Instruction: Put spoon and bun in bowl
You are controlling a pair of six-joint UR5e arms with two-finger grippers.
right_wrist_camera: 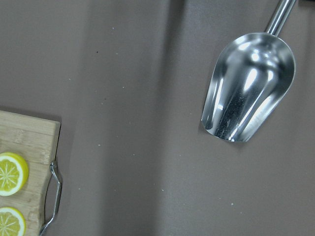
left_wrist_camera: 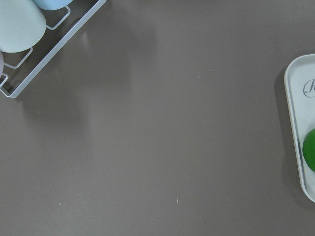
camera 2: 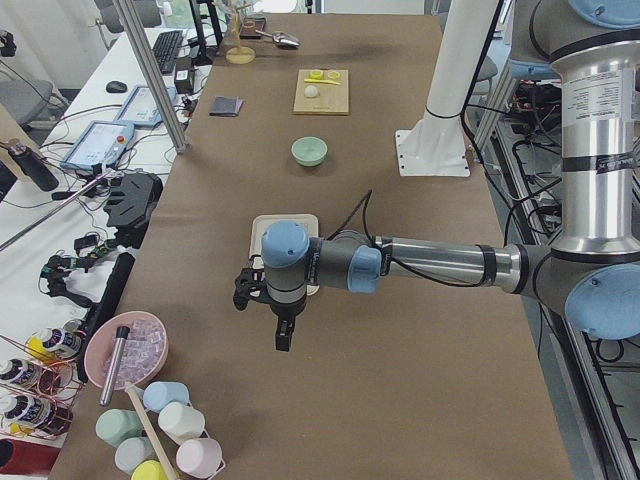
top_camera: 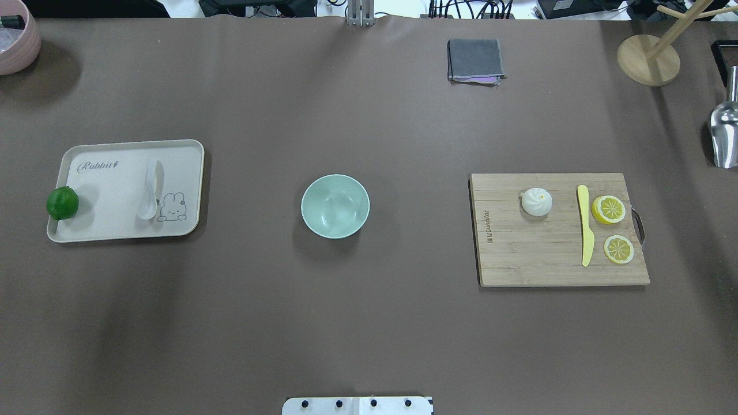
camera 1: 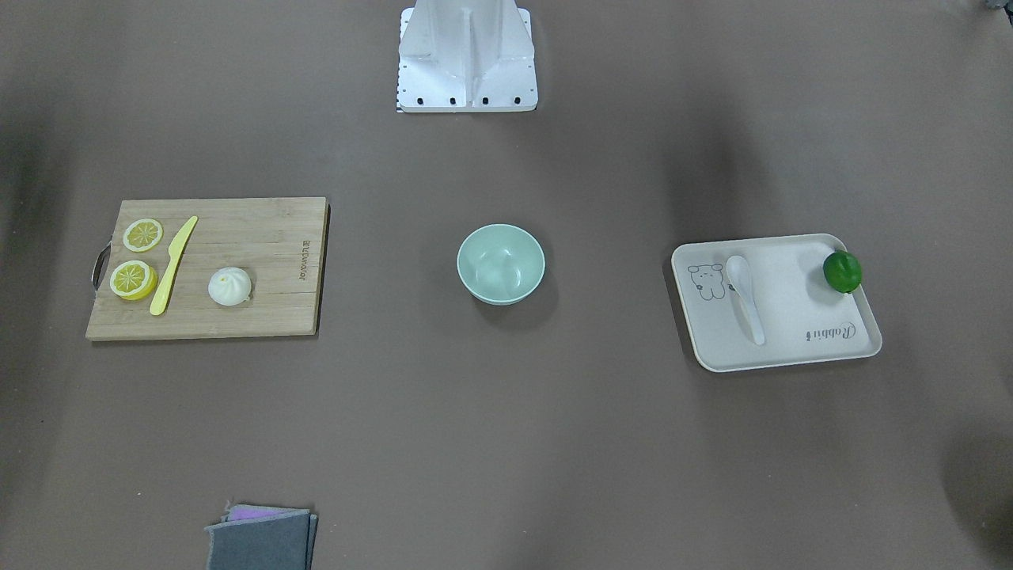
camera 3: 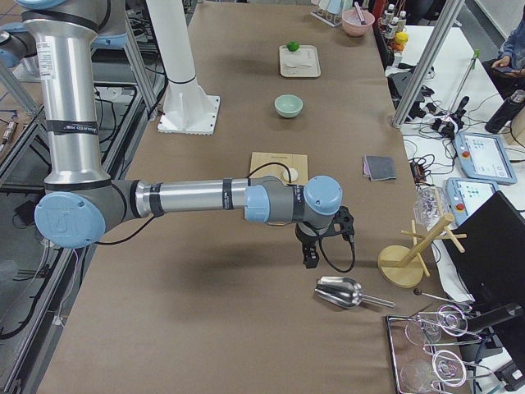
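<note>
The white spoon (top_camera: pixel 151 190) lies on the beige tray (top_camera: pixel 104 230) at the table's left, scoop toward the robot. The white pleated bun (top_camera: pixel 537 202) sits on the wooden cutting board (top_camera: pixel 530 259) at the right. The mint-green bowl (top_camera: pixel 335 206) stands empty in the middle. My left gripper (camera 2: pixel 283 340) hangs over bare table beyond the tray's outer end. My right gripper (camera 3: pixel 312 261) hangs beyond the board, near a metal scoop (camera 3: pixel 340 291). Both show only in the side views, so I cannot tell whether they are open or shut.
A green lime (top_camera: pixel 62 203) sits at the tray's outer end. A yellow knife (top_camera: pixel 585 225) and two lemon slices (top_camera: pixel 609 209) lie on the board. A folded grey cloth (top_camera: pixel 474 59), a wooden stand (top_camera: pixel 648 59) and a pink bowl (top_camera: pixel 14 40) line the far edge.
</note>
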